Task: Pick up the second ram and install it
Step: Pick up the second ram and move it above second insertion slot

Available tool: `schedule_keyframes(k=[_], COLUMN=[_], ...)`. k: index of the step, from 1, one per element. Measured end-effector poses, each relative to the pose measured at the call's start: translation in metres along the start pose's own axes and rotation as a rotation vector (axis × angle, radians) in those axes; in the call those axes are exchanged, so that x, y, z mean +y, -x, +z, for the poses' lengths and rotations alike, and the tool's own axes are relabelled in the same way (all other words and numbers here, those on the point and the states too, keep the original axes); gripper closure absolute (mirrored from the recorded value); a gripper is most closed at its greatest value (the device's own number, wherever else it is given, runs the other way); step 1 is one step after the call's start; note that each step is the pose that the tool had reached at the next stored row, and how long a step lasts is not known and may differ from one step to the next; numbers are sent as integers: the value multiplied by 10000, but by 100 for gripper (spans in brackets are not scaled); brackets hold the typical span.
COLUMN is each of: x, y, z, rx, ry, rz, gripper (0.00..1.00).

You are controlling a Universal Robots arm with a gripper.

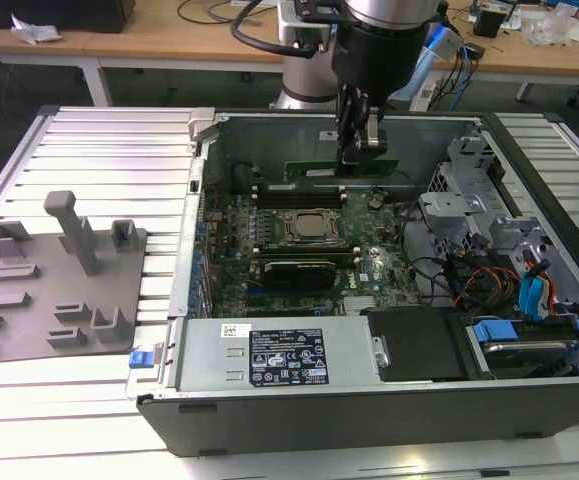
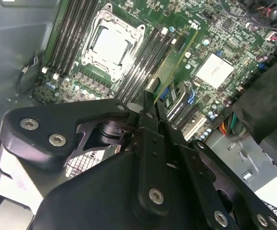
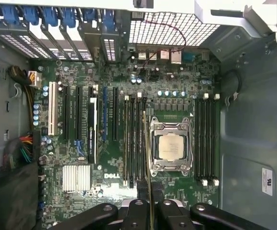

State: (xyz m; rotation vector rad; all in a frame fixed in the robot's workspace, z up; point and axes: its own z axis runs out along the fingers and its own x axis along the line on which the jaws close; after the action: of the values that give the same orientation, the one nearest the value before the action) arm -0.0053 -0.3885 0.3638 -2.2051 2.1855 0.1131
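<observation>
Where the arm reaches down into the open computer case (image 1: 389, 415), we see the gripper (image 1: 355, 155) well above the motherboard (image 1: 389, 265), over the near side of the square processor socket (image 1: 309, 228) in the exterior view. Its fingers (image 3: 137, 211) are drawn almost together, and between them they clamp the second ram (image 1: 314, 171), a thin green stick held on its long edge. In the exterior view the stick lies level and sticks out of the grip toward both the exterior view's left and right. It sits well above the black memory slots (image 1: 299, 192) on the near side of the socket.

In both wrist views we look along the stick. In the first wrist view it is a narrow line (image 3: 146, 143) running out from the gripper (image 3: 149, 192), parallel to the memory slots (image 3: 133, 141) and over the one nearest the processor socket (image 3: 171, 146). In the second wrist view the green edge (image 2: 175, 61) leaves the gripper (image 2: 152, 98) and follows the same bank of slots beside the socket (image 2: 112, 43).

The stick's lower edge hangs well above the slot.

On the white slatted counter (image 1: 99, 150), to the exterior view's left of the case, lies the grey fixture tray (image 1: 59, 290) with its upright posts, well apart from the gripper.
</observation>
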Motion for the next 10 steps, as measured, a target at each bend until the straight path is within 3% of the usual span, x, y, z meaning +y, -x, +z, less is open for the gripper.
schedule_keyframes(k=[5, 10], x=[-6, -10], y=[-6, -7], z=[72, 96], rx=[1, 1], ry=[0, 1], rz=[-1, -1], gripper=[86, 86])
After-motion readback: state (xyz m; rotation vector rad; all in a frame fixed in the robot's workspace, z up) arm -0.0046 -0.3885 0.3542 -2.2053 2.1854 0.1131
